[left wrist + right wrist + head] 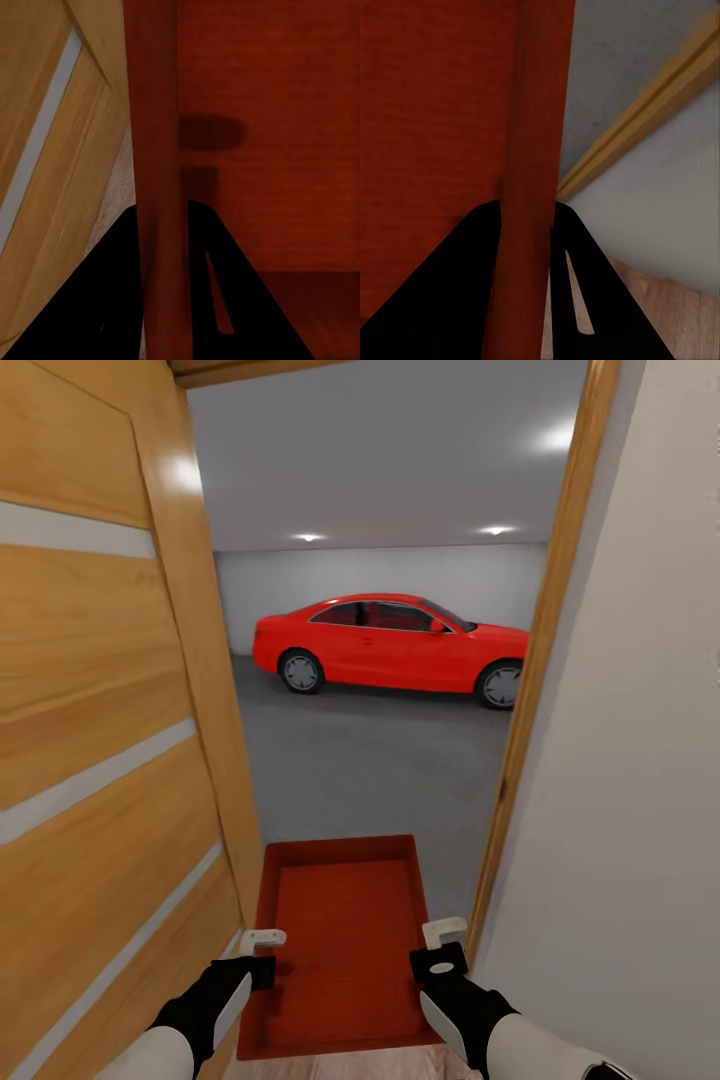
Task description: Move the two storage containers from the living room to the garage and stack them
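**Inspector A:** Are any brands, labels or writing noted?

**Inspector B:** None that can be read on any item.

**Inspector A:** Position of the storage container (345, 945)?

**Inspector B:** It is carried between the two grippers at the doorway threshold. Its left long wall is clamped in the jaws of the left gripper (262, 950); its right long wall is clamped in the jaws of the right gripper (443, 945). Both sets of jaws are narrowed onto the thin rim.

**Inspector A:** What is recorded ahead of the jaws?

**Inspector B:** In the head view, the concrete floor (370, 760) and a red car (395, 643) are seen beyond the container, with the wooden door (100, 710) outboard of the left jaws and the door frame (530, 690) outboard of the right.

**Inspector A:** Differences between views?

**Inspector B:** In the left wrist view the rim (157, 187) is seen between the fingers (97, 292), with the door panel (52, 150) beside it. In the right wrist view the rim (532, 187) is seen likewise, with the frame (652, 112) and a strip of wood plank floor (660, 315) beside it.
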Available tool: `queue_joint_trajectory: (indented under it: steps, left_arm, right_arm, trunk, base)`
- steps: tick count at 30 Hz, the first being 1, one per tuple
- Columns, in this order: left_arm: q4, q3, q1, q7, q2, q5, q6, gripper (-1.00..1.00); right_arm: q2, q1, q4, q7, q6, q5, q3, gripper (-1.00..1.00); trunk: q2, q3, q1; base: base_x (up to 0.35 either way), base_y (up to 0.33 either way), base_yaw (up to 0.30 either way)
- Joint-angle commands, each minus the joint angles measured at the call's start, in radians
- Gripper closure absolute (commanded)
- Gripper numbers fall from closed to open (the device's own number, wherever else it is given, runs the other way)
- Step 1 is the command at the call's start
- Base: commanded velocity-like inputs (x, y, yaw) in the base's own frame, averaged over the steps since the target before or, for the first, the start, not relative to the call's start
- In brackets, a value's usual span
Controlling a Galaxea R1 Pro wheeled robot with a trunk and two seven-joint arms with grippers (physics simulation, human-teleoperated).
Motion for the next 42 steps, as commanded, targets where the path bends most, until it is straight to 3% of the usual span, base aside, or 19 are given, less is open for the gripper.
queue_joint_trajectory:
  steps: [1,23,42]
  left_arm:
    - [-0.003,0.0,0.0,0.006,-0.001,-0.008,0.006,1.0]
    - [-0.003,0.0,0.0,0.006,-0.001,-0.009,0.006,1.0]
    - [0.0,0.0,0.0,0.006,-0.001,-0.008,0.006,1.0]
  right_arm:
    - [0.007,-0.001,-0.009,0.01,0.006,-0.013,0.003,1.0]
    - [0.007,-0.001,-0.009,0.01,0.007,-0.014,0.003,1.0]
    - [0.007,-0.001,-0.009,0.011,0.007,-0.014,0.003,1.0]
  trunk:
    - [-0.001,0.0,0.0]
    - [-0.001,0.0,0.0]
    - [-0.001,0.0,0.0]
  base:
    - [0.026,0.062,-0.198]
    - [0.002,0.005,-0.238]
    - [0.139,0.268,-0.004]
